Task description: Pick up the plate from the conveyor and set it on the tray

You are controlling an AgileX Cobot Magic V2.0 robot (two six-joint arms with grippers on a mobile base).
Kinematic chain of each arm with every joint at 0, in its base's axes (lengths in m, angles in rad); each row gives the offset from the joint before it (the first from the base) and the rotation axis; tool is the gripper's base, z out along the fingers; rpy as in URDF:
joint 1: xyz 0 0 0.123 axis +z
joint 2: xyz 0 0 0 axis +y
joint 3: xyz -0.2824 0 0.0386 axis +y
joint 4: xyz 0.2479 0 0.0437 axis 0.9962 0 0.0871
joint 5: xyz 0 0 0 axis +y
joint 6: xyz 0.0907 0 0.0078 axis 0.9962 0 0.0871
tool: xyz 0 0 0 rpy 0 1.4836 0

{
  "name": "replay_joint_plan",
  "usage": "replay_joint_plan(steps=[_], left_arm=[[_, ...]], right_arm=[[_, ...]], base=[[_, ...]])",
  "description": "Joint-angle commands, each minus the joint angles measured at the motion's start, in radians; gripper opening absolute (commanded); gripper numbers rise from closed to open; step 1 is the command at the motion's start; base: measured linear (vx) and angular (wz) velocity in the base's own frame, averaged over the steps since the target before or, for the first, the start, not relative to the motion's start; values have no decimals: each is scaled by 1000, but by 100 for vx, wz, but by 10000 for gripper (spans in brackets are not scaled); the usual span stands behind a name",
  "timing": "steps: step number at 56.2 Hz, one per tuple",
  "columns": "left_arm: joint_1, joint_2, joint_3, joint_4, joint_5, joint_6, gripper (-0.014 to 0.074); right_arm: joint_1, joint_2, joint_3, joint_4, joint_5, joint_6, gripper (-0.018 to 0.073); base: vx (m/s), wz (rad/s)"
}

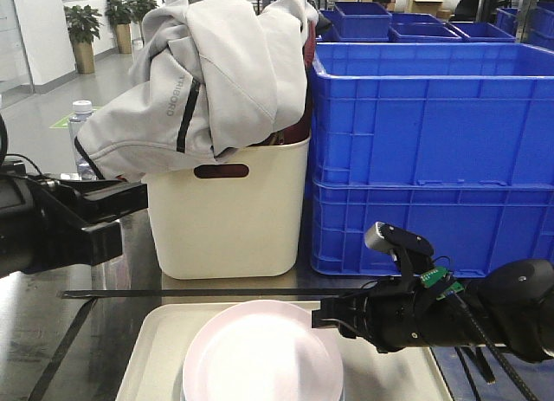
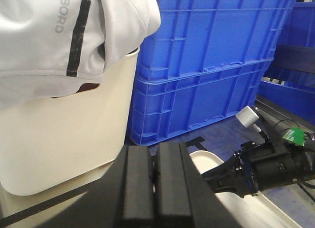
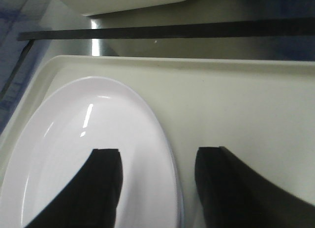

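Here the right pincer [image 3: 157,183] stands wide, straddling the right rim of the plate [image 3: 88,154] on the tray [image 3: 236,105]. Glossy, stiff, probably slippery: grip the rim. The left pincer [image 2: 153,188] looks closed.

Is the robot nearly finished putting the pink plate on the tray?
Nearly. The plate already lies on the tray, so the carrying looks done. The right tool is open, one finger over the plate and the other over the tray, straddling the plate's rim. What's left is pulling that arm away. The left tool is shut and holds nothing.
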Motion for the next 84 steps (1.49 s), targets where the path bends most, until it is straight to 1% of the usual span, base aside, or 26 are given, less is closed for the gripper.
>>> replay_joint_plan(steps=[1, 4, 9, 10, 13, 14, 15, 16, 19, 20, 22, 24, 26, 27, 30, 31, 33, 35, 38, 41, 45, 48, 53, 60, 70, 84], left_arm=[[-2, -20, -35, -16, -52, -5, 79], [-2, -20, -35, -8, -48, -5, 79], [-2, -20, -35, 42, -27, -6, 79], [-2, -20, -35, 51, -20, -8, 79], [-2, -20, -35, 102, 7, -46, 79], [-2, -20, -35, 124, 13, -66, 78], [-2, -20, -35, 141, 22, -80, 76], [-2, -20, -35, 170, 27, -104, 73], [-2, -22, -35, 259, 55, -181, 53], [-2, -23, -35, 298, 66, -213, 45], [-2, -26, -34, 384, 87, -283, 29], [-2, -31, -34, 481, 108, -342, 6], [-2, -33, -34, 587, 142, -413, -6], [-2, -37, -34, 621, 161, -449, -8], [-2, -38, -29, 765, 224, -545, -6], [-2, -48, -22, 800, 235, -562, -6], [-2, -72, 6, 867, 251, -602, -6], [-2, -96, 44, 902, 241, -621, -5], [-2, -160, 122, 923, 197, -651, -3], [-2, -240, 228, 922, 136, -661, -2], [-2, -331, 359, 916, 32, -688, 0], [-2, -400, 440, 916, -55, -713, 0], [-2, -467, 532, 916, -127, -716, 0], [-2, -500, 561, 916, -118, -716, 0], [-2, -503, 562, 916, -73, -716, 1], [-2, -503, 562, 916, -73, -716, 3]], right_arm=[[-2, -66, -47, 21, -15, -39, 480], [-2, -97, -56, -2, -19, -58, 482], [-2, -177, -69, -81, -31, -53, 466], [-3, -204, -71, -116, -32, -49, 456], [-3, -266, -73, -201, -40, -21, 398], [-3, -289, -73, -212, -40, -17, 390], [-3, -313, -73, -258, -40, 9, 349], [-3, -330, -73, -296, -38, 25, 325], [-3, -405, -73, -407, -32, 123, 194], [-3, -422, -73, -453, -29, 147, 161], [-3, -479, -73, -546, -15, 237, 40], [-3, -520, -73, -638, 1, 303, -17], [-3, -567, -69, -715, 27, 382, -15], [-3, -591, -69, -759, 45, 422, -15], [-3, -653, -51, -873, 83, 519, -12], [-3, -678, -30, -923, 87, 550, -11], [-3, -734, 14, -976, 85, 601, -11], [-3, -781, 63, -1021, 72, 635, -11], [-3, -873, 154, -1075, 29, 678, -9], [-3, -954, 268, -1103, -19, 716, -9], [-3, -1045, 388, -1107, -109, 766, -9], [-3, -1089, 478, -1108, -198, 776, -9], [-3, -1123, 573, -1108, -323, 776, -9], [-3, -1125, 617, -1106, -402, 776, -9], [-3, -1125, 617, -1106, -401, 776, -9], [-3, -1125, 617, -1106, -401, 776, -9]], base=[[0, 0], [0, 0], [0, 0], [0, 0], [0, 0], [0, 0], [0, 0], [0, 0], [0, 0], [0, 0], [0, 0], [0, 0], [0, 0], [0, 0], [0, 0], [0, 0], [0, 0], [0, 0], [0, 0], [0, 0], [0, 0], [0, 0], [0, 0], [0, 0], [0, 0], [0, 0]])
